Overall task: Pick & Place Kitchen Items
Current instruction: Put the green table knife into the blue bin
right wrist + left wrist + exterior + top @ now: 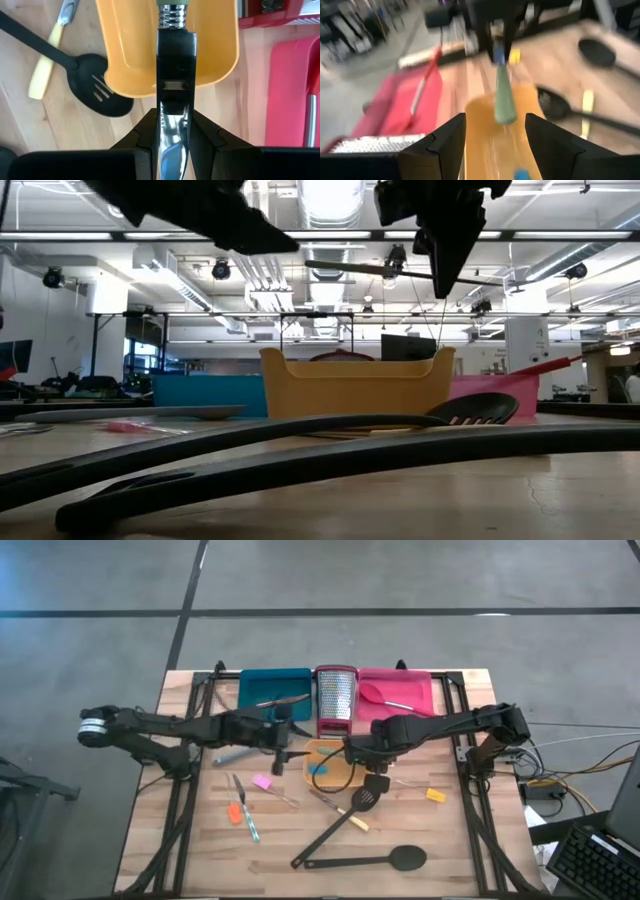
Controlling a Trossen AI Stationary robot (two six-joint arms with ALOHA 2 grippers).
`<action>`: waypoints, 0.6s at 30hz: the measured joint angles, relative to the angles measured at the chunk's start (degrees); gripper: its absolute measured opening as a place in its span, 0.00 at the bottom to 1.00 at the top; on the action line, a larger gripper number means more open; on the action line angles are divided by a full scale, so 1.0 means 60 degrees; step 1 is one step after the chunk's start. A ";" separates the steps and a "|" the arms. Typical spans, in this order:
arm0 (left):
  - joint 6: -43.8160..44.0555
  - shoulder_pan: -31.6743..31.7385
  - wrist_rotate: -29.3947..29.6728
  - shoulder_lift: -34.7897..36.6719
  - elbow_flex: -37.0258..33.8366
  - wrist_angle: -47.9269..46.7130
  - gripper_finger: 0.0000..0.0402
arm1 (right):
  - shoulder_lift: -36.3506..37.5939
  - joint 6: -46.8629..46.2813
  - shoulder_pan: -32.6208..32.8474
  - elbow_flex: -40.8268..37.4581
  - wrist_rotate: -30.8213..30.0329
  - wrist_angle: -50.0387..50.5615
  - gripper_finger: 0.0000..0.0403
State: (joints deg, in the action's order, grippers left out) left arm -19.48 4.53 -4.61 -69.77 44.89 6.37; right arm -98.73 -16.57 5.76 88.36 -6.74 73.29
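Here the right gripper pinches a green-handled knife by its blade, jaws nearly closed on the steel – handle out over the orange tray. Facing it, the left gripper hangs open and empty – green handle just ahead

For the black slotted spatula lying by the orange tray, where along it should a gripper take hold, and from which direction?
Grip the slotted spatula mid-handle, coming straight down with the fingers set across the shaft. The handle is thin, lies flat on the table and runs diagonally away from the orange tray. Its wide head sits against the tray, under the right gripper, so that end is probably crowded.
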 joint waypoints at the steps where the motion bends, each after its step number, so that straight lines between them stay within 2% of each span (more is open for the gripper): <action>1: -0.0008 0.0001 0.0036 -0.0239 0.0314 -0.0500 0.52 | -0.0005 0.0003 0.0000 0.0000 0.0000 -0.0002 0.15; 4: -0.0053 -0.0002 0.0031 -0.0996 0.1175 -0.1569 0.52 | -0.0009 -0.0001 -0.0004 0.0000 -0.0015 -0.0002 0.15; 9: -0.0289 -0.0002 0.0020 -0.2029 0.2202 -0.2367 0.52 | -0.0009 0.0001 -0.0002 -0.0026 -0.0040 -0.0017 0.15; 18: -0.0419 -0.0010 0.0013 -0.2861 0.3627 -0.3788 0.52 | -0.0009 0.0006 -0.0002 -0.0066 -0.0046 -0.0008 0.15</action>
State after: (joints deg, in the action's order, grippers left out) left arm -21.99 4.47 -4.54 -86.93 66.65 -16.36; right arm -98.78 -16.53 5.75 87.96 -7.02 73.24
